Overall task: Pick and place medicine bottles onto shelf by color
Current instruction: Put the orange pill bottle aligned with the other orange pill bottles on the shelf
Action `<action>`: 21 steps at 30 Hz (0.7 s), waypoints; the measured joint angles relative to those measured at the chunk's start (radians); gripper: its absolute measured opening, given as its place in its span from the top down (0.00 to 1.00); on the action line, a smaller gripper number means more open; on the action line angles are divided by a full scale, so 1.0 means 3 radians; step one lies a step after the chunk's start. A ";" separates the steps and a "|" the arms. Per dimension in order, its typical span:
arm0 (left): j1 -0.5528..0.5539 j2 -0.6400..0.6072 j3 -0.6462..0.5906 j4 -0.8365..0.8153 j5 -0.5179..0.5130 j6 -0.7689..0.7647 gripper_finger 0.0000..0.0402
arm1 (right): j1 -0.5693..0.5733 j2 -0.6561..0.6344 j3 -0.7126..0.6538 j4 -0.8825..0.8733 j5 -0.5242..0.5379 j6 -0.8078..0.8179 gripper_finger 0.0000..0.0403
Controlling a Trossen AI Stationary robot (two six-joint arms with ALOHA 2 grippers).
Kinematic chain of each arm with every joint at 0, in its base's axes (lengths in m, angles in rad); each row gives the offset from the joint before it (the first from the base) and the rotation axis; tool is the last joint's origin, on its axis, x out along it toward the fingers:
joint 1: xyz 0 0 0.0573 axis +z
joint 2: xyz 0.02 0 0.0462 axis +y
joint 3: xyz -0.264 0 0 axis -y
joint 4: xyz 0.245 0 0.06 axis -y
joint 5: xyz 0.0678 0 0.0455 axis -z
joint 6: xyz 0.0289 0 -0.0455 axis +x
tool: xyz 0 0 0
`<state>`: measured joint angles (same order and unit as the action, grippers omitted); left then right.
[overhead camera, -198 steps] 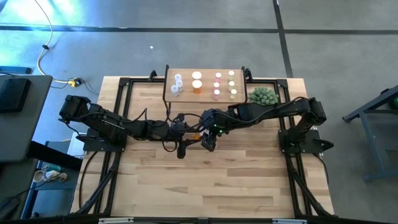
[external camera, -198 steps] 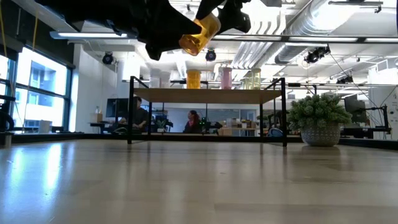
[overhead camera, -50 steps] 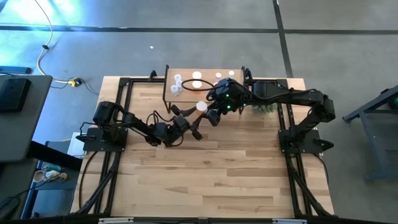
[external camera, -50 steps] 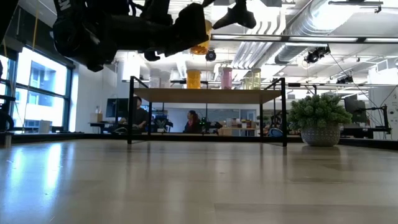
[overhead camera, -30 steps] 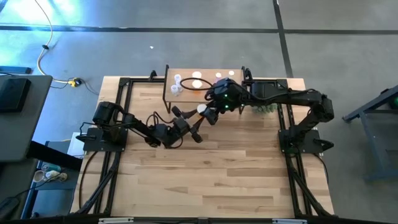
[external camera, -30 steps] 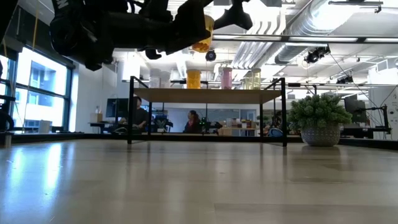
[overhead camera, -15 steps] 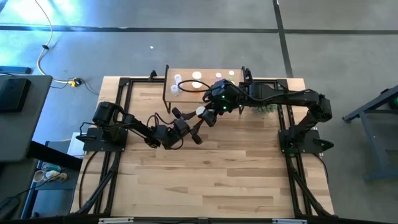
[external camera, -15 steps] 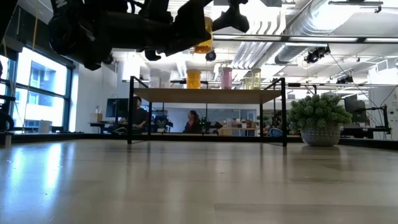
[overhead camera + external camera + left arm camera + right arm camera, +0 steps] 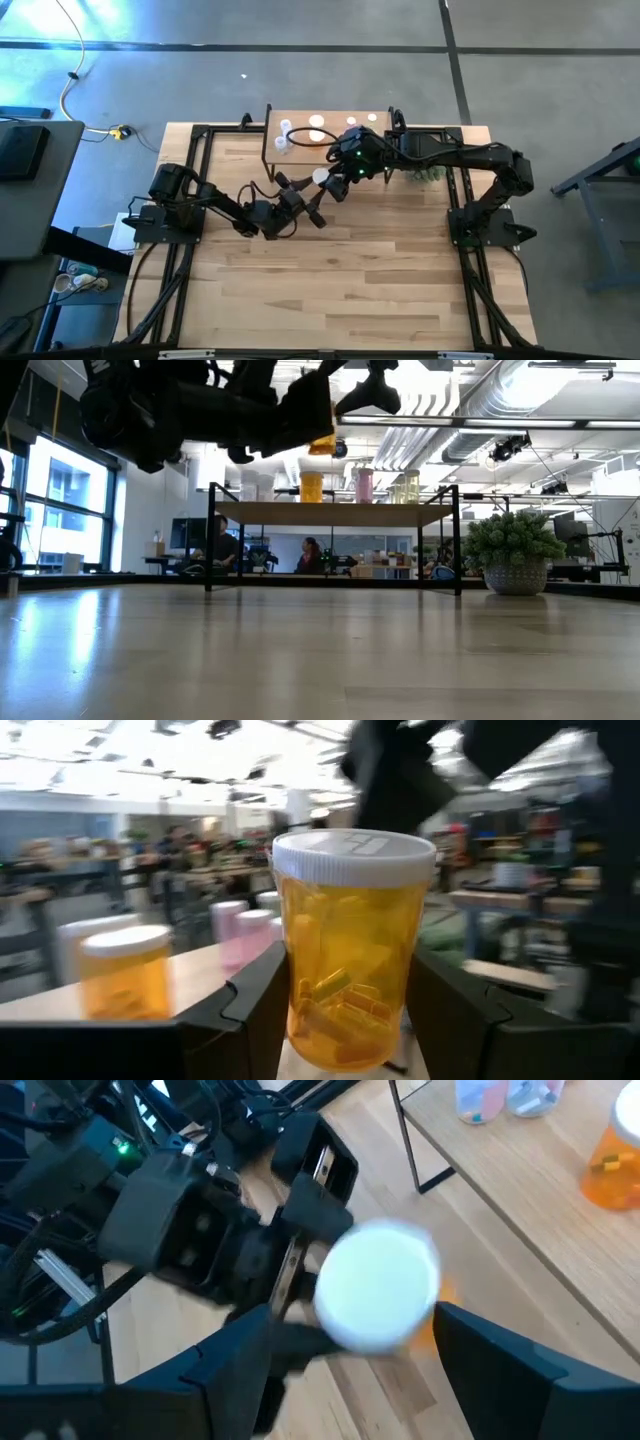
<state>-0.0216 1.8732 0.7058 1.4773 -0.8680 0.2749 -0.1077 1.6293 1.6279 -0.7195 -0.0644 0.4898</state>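
Orange medicine bottle (image 9: 352, 960) (white cap) sits clamped in the left gripper (image 9: 318, 186), right gripper (image 9: 340, 1342) spread wide above it, shelf (image 9: 300, 146) at 12 o'clock.

- Grey concrete floor (image 9: 300, 80) around the wooden tabletop (image 9: 330, 290).
- Tall windows (image 9: 60, 500), exposed ceiling ducts (image 9: 470, 400) and lights.
- People seated at desks (image 9: 220, 545) beyond.

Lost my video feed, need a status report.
Left gripper shut on orange bottle, held above table. Right gripper open around its white cap. Shelf just beyond; nothing between.
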 joint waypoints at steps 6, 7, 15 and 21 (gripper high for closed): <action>0.0010 0.0000 -0.0020 -0.0003 -0.0291 -0.0037 0.59 | -0.0068 -0.0112 0.0000 -0.0030 -0.0075 -0.0083 0.35; 0.0005 0.0001 -0.0021 -0.0010 -0.0354 -0.0037 0.59 | -0.0081 -0.0133 0.0000 -0.0029 -0.0059 -0.0086 0.35; 0.0041 0.0000 -0.0021 -0.0233 -0.0726 -0.0262 0.59 | -0.0116 -0.0309 0.0005 -0.0041 -0.0025 -0.0256 0.35; 0.0202 0.0000 -0.0021 -0.0426 -0.0581 -0.0446 0.59 | -0.0120 -0.0369 0.0006 -0.0071 -0.0011 -0.0373 0.35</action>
<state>0.0390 1.8732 0.6994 1.3495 -1.0424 0.1410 -0.1436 1.5185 1.6299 -0.7409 -0.0677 0.3780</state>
